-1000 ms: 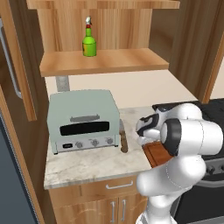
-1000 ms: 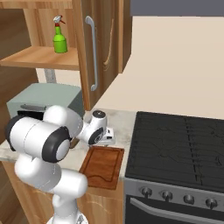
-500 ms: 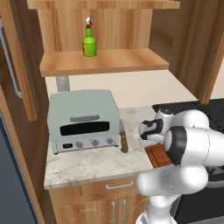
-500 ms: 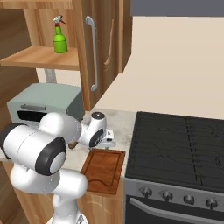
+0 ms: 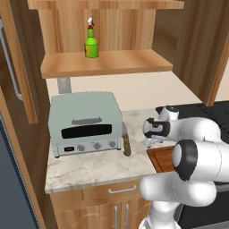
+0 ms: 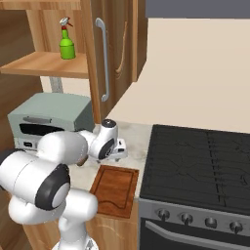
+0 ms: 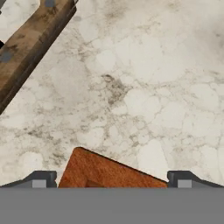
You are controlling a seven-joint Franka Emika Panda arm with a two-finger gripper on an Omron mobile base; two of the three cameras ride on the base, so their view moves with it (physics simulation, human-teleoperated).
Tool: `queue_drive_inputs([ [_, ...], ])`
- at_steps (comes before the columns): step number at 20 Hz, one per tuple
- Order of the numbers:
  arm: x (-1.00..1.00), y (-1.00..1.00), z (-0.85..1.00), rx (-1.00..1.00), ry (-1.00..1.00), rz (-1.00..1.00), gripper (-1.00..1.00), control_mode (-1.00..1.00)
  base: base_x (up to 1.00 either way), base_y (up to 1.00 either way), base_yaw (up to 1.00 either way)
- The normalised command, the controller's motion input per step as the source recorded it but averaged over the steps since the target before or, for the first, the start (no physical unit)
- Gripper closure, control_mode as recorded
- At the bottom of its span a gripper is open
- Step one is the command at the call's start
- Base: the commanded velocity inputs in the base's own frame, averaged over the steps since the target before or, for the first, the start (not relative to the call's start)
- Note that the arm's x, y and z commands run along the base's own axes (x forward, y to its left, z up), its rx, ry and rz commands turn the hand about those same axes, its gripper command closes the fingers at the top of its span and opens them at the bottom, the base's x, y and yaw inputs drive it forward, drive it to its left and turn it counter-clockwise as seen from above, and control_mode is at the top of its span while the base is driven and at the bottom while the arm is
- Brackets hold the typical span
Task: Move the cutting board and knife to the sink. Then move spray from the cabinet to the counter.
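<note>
The reddish-brown cutting board (image 6: 115, 188) lies on the counter (image 5: 89, 166) at its stove end, and one corner of the cutting board (image 7: 109, 173) sits between my fingertips in the hand view. The knife (image 5: 126, 142) lies beside the toaster oven, its wooden handle (image 7: 30, 39) at the hand view's upper left. My gripper (image 7: 111, 180) points down at the counter just beyond the board's far edge, open with nothing between its jaws. In the base views the gripper (image 5: 150, 141) (image 6: 118, 156) hangs low over the stone. The green spray (image 5: 91, 42) (image 6: 67, 44) stands on the cabinet shelf (image 5: 107, 63). The sink is out of view.
A pale green toaster oven (image 5: 85, 123) fills the counter's left part. The black stovetop (image 6: 195, 161) adjoins the counter on the right. The cabinet door with its silver bar handle (image 6: 103, 58) stands open above the counter. Drawers (image 5: 109, 191) lie below.
The arm's big elbow joint has swung sideways and lower, while the hand has stayed almost in place over the counter by the board. The gripper has remained open.
</note>
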Motion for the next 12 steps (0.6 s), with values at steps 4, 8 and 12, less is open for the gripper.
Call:
queue_drive_inputs([
  [4, 0.04, 0.15, 0.04, -0.02, 0.00, 0.07, -1.00, -1.00, 0.00, 0.00, 0.00],
  [8, 0.08, 0.14, 0.07, -0.04, -0.05, 0.05, -1.00, -1.00, 0.00, 0.00, 0.00],
  [12, -0.37, 0.01, 0.16, 0.00, -0.01, 0.08, -1.00, -1.00, 0.00, 0.00, 0.00],
])
